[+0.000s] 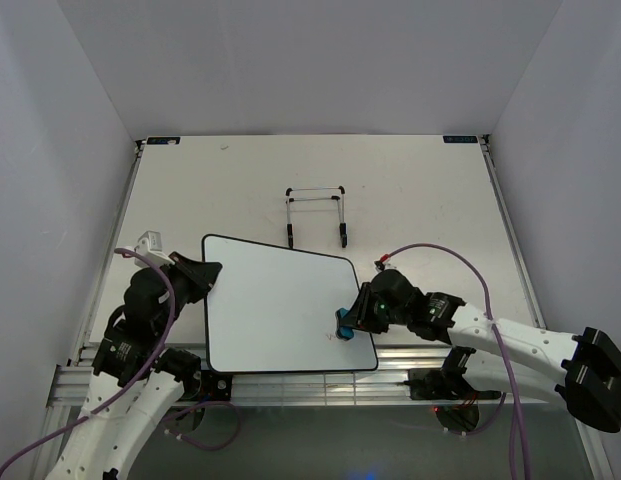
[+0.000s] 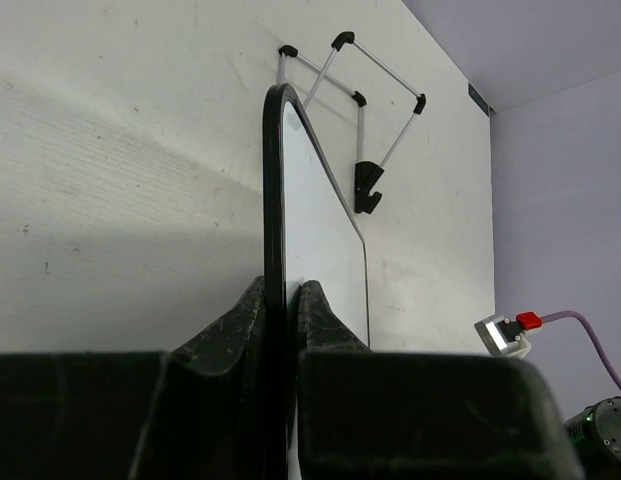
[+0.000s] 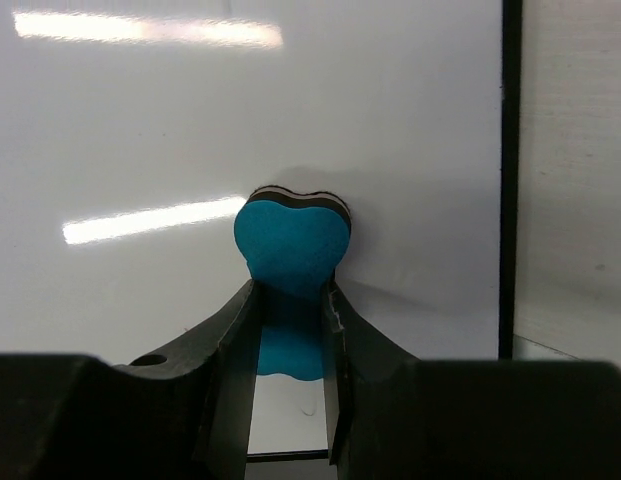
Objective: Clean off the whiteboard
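Observation:
The whiteboard (image 1: 275, 310) is tilted, left side raised, near the table's front edge, its white face bare except for a faint red trace near its lower right. My left gripper (image 1: 204, 276) is shut on the board's left rim; in the left wrist view the black rim (image 2: 274, 220) runs between the two fingers. My right gripper (image 1: 348, 322) is shut on the small blue eraser (image 1: 344, 324), pressed on the board's right part. In the right wrist view the eraser (image 3: 290, 245) sticks out past the fingertips against the white surface (image 3: 140, 130).
A silver metal stand (image 1: 316, 214) sits on the table behind the board, also visible in the left wrist view (image 2: 365, 120). White walls close in the left, right and back. A purple cable (image 1: 450, 255) loops over the right arm.

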You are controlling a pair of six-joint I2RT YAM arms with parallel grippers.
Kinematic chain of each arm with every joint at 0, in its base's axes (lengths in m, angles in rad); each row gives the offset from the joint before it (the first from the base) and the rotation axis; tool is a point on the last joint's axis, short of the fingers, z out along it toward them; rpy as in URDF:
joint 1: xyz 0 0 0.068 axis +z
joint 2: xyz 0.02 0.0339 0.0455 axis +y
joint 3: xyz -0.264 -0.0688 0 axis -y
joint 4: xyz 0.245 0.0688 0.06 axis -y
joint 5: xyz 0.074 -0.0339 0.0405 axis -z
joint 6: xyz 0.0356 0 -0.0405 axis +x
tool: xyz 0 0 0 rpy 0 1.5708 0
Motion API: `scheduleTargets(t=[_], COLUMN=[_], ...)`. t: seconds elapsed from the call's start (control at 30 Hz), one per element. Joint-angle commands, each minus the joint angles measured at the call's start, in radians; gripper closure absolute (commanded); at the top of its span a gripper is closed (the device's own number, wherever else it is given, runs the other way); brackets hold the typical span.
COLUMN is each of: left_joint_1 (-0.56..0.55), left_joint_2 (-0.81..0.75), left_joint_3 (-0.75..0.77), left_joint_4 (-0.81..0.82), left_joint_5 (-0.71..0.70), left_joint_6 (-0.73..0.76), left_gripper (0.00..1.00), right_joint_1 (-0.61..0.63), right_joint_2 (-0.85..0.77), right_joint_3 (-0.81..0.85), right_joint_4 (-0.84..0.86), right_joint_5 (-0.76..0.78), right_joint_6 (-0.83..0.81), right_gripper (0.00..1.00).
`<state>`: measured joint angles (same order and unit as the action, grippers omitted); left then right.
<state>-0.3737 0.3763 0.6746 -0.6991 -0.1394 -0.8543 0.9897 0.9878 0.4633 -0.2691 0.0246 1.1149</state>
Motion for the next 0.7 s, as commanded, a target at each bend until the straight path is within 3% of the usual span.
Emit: scheduleTargets(t=[0.0,0.23,0.33,0.47,0.6,0.67], left_joint_1=[0.004,0.004,0.004,0.004,0.004,0.004], left_joint_2=[0.001,0.004,0.006,0.006,0.009,0.010], left_joint_3=[0.033,0.039,0.031,0.002,-0.023,-0.029], left_joint_4=[0.004,0.001,0.007,0.036,0.052,0.058], left_joint_5=[-0.163,-0.154,-0.141,-0.091,-0.063,-0.058], left_joint_6=[0.153,0.152,0.150,0.138,0.112,0.106], left_gripper=[1.00,1.00,1.00,1.00,1.00,1.00], right_joint_1=[0.024,0.024,0.024,0.079,0.180,0.227], right_joint_2=[0.072,0.149,0.146,0.083,0.012,0.025], right_joint_3=[-0.089,-0.058,-0.061,-0.034,0.004,0.031], right_joint_4=[-0.372,-0.386,-0.314,-0.110,0.184,0.223], right_joint_5=[0.080,0.058,0.003,-0.132,-0.169,-0.155], right_joint_6=[-0.075,-0.116,-0.173,-0.277,-0.314,-0.323], right_gripper=[0.92,0.92,0.92,0.92,0.92,0.92])
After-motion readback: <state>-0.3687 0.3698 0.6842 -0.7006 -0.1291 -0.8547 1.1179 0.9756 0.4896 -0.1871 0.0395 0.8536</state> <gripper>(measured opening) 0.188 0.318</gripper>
